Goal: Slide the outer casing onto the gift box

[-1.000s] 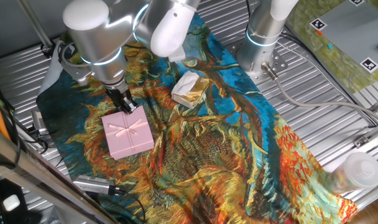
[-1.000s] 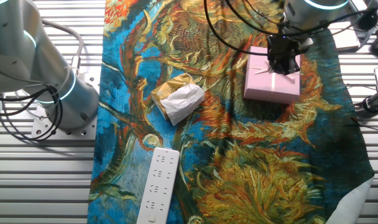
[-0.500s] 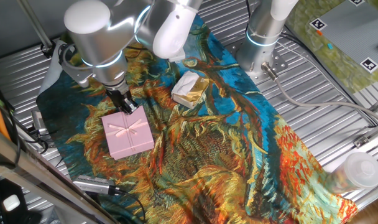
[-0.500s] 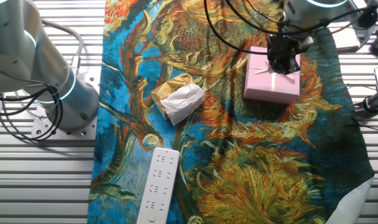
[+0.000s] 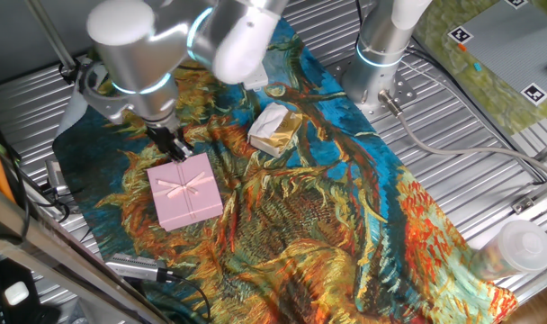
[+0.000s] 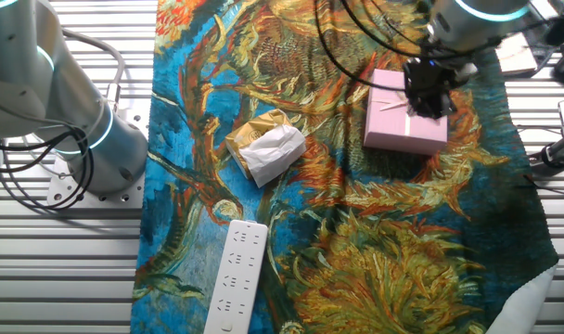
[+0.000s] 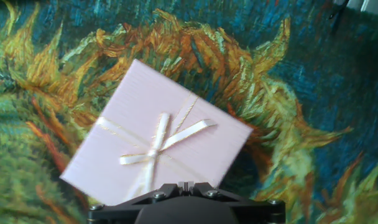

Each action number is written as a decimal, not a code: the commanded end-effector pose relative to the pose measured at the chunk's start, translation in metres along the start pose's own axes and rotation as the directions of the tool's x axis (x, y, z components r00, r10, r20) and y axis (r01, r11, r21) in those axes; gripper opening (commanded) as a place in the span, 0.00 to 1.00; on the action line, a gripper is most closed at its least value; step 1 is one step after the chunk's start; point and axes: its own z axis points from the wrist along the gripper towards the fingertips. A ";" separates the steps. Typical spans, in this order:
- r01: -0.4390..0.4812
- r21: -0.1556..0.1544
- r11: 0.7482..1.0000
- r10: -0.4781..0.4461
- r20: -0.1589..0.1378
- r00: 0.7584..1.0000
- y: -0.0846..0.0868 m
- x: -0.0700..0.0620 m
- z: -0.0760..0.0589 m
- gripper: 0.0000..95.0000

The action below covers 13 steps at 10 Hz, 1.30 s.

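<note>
The pale-pink outer casing (image 5: pixel 184 191) with its ribbon bow lies flat on the painted cloth; it also shows in the other fixed view (image 6: pixel 405 123) and fills the middle of the hand view (image 7: pixel 158 146). No separate gift box tray shows in any view. My gripper (image 5: pixel 176 148) hangs just above the casing's far edge, also seen in the other fixed view (image 6: pixel 429 104). In the hand view my gripper (image 7: pixel 186 184) has its jaws pressed together with nothing between them, and the casing lies below, apart from them.
A cream-and-gold wrapped lump (image 5: pixel 274 128) lies mid-cloth. A long white bar (image 6: pixel 236 276) lies near the cloth's edge. A second arm's base (image 5: pixel 381 54) stands at the back. A silver cylindrical tool (image 5: pixel 138 267) lies beside the casing, and a clear cup (image 5: pixel 516 245) stands at the right.
My arm has shifted a little away from the casing's far edge. The casing has not moved.
</note>
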 end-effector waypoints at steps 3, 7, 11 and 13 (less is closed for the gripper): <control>0.043 -0.015 0.999 -0.043 0.005 0.999 -0.027 0.011 -0.002 0.00; 0.078 -0.022 0.997 -0.078 0.007 0.997 -0.046 0.027 -0.004 0.00; 0.097 -0.024 0.995 -0.097 0.008 0.995 -0.061 0.038 -0.002 0.00; 0.106 -0.025 0.994 -0.106 0.007 0.994 -0.067 0.041 -0.003 0.00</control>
